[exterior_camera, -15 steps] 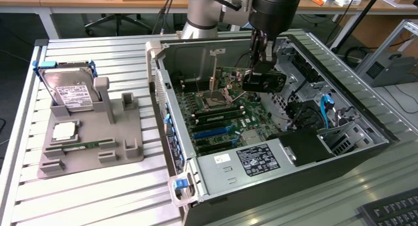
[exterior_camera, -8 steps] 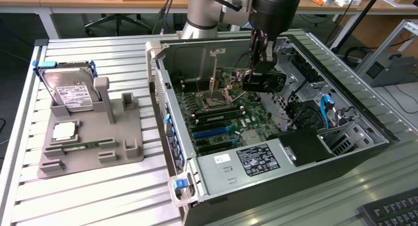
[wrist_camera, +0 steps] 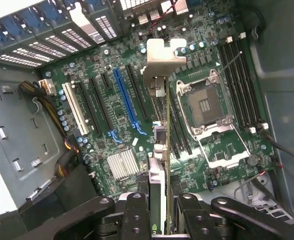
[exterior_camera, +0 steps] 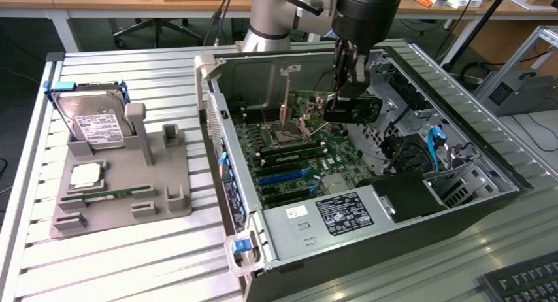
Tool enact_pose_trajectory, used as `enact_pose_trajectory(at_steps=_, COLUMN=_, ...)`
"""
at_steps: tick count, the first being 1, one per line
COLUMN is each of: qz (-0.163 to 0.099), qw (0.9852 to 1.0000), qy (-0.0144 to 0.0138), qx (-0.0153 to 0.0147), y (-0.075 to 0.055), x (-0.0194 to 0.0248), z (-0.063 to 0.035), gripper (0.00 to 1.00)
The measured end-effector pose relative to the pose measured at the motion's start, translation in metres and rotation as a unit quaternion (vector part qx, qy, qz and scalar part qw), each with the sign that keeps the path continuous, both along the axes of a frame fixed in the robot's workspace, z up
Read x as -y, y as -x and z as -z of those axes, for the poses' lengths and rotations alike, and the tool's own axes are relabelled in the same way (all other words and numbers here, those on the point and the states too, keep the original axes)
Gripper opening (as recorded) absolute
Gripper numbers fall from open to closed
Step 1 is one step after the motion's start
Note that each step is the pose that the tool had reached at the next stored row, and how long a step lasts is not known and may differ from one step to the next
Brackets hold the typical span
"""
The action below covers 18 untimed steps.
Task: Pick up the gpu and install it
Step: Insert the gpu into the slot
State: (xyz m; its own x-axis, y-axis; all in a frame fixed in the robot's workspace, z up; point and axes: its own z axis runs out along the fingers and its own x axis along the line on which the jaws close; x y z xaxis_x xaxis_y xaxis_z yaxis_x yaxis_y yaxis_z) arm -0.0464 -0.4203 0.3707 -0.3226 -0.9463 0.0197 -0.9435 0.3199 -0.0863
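The gpu (exterior_camera: 307,103) hangs inside the open computer case (exterior_camera: 229,178), above the motherboard (exterior_camera: 296,159). My gripper (exterior_camera: 347,98) is shut on it from above. In the wrist view the gpu (wrist_camera: 159,125) shows edge-on, with its silver end bracket (wrist_camera: 162,57) at the far end. The black fingers (wrist_camera: 136,212) of my gripper (wrist_camera: 159,205) clamp the card on both sides. The card hovers over the black slots between the blue slot (wrist_camera: 125,97) and the CPU socket (wrist_camera: 204,105). I cannot tell whether its lower edge touches a slot.
A grey fixture tray (exterior_camera: 166,204) at the exterior view's left holds a silver hard drive (exterior_camera: 94,122), a CPU (exterior_camera: 85,176) and a RAM stick (exterior_camera: 109,195). The power supply (exterior_camera: 344,214) and drive bays with cables (exterior_camera: 436,151) crowd the case. A keyboard (exterior_camera: 523,282) lies nearby.
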Motion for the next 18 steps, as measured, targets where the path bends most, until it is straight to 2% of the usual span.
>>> enact_pose_trajectory(at_steps=18, qz=-0.017, qw=0.9998, qy=0.0046, qx=0.0000, y=0.0000, x=0.0000, z=0.0003, gripper=0.27)
